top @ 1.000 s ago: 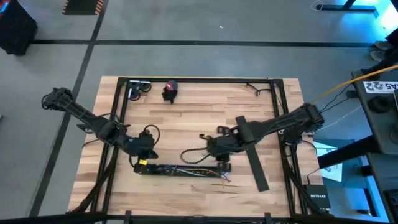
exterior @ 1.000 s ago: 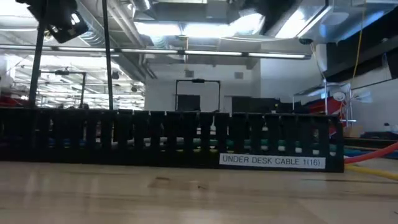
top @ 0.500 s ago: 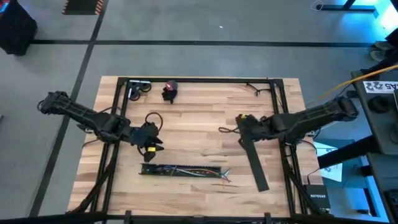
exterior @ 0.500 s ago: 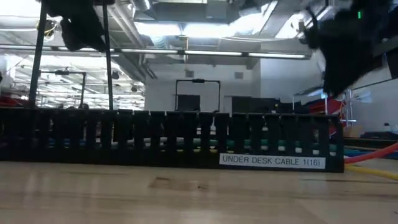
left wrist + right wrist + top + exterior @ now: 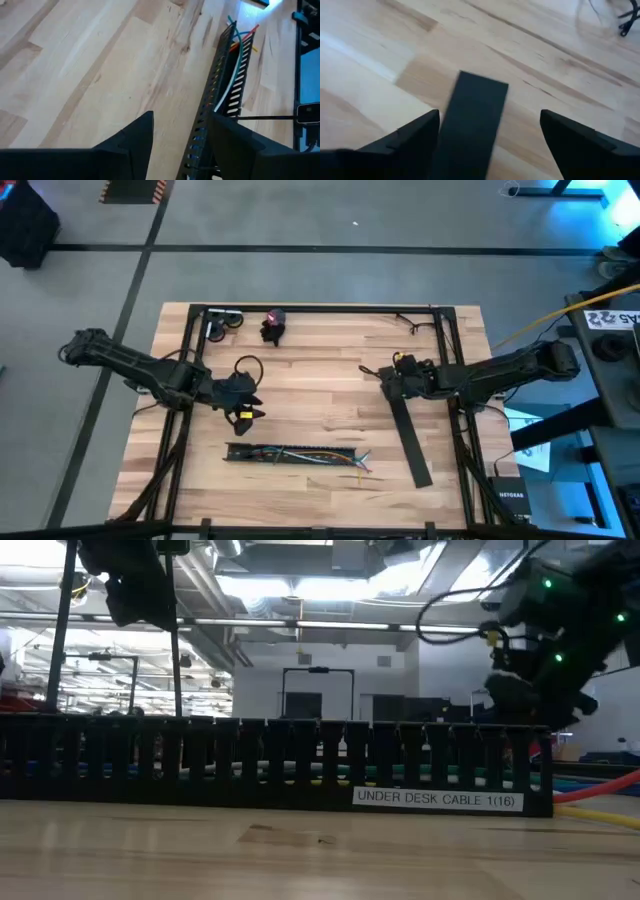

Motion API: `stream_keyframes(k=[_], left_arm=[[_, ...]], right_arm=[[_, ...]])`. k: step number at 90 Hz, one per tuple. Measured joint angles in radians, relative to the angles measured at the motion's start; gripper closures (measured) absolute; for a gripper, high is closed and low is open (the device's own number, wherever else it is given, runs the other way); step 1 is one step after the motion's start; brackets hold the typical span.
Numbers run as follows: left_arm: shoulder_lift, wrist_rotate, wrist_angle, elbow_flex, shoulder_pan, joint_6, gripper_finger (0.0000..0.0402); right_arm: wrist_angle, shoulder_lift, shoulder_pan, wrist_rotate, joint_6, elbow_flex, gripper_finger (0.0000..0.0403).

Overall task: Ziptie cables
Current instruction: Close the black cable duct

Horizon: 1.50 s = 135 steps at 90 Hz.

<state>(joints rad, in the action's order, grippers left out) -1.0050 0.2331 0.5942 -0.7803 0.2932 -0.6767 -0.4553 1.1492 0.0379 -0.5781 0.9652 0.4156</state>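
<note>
1. A slotted black cable tray (image 5: 290,453) lies on the wooden table (image 5: 320,385), close to the table's near edge, and serves as the landmark here.
2. The cables (image 5: 335,457), thin white, blue, grey and reddish wires, lie inside the tray along its length, and their ends spill out past its right end (image 5: 239,37).
3. The left gripper (image 5: 252,408) hangs above the table just behind the tray's left end, with its two fingers (image 5: 135,137) spread apart and nothing between them.
4. The right gripper (image 5: 385,377) is behind and to the right of the tray, well apart from it, above the far end of a flat black bar (image 5: 410,436).
5. Its fingers (image 5: 415,137) also stand wide apart, straddling the bar's end (image 5: 472,127) without gripping it.
</note>
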Motion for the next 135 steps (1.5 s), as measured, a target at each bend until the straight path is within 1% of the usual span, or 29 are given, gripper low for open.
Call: stream_keyframes(k=[13, 23, 46, 67, 76, 87, 108, 115, 135], left_arm=[[0.000, 0.000, 0.032, 0.000, 0.000, -0.001, 0.0229], [0.000, 0.000, 0.051, 0.000, 0.000, -0.001, 0.0229], [0.000, 0.000, 0.062, 0.000, 0.000, 0.014, 0.0229], [0.000, 0.000, 0.077, 0.000, 0.000, 0.022, 0.0229], [0.000, 0.000, 0.077, 0.000, 0.000, 0.022, 0.0229], [0.000, 0.000, 0.076, 0.000, 0.000, 0.021, 0.0229], [0.000, 0.000, 0.076, 0.000, 0.000, -0.001, 0.0229], [0.000, 0.000, 0.076, 0.000, 0.000, -0.004, 0.0229], [0.000, 0.000, 0.076, 0.000, 0.000, -0.028, 0.0229]], right_arm=[[0.173, 0.000, 0.001, 0.045, -0.035, -0.068, 0.0076], [0.187, 0.000, 0.001, 0.043, -0.046, -0.087, 0.0077], [0.235, 0.000, 0.001, -0.008, -0.058, -0.131, 0.0078], [0.361, 0.000, 0.001, -0.009, -0.056, -0.182, 0.0078], [0.360, 0.002, 0.001, -0.016, -0.056, -0.183, 0.0078], [0.358, 0.032, 0.001, -0.042, -0.057, -0.183, 0.0078], [0.470, 0.143, 0.001, -0.032, -0.051, -0.179, 0.0078], [0.478, 0.164, 0.001, -0.031, -0.049, -0.177, 0.0078], [0.448, 0.140, 0.001, 0.014, -0.056, -0.163, 0.0078]])
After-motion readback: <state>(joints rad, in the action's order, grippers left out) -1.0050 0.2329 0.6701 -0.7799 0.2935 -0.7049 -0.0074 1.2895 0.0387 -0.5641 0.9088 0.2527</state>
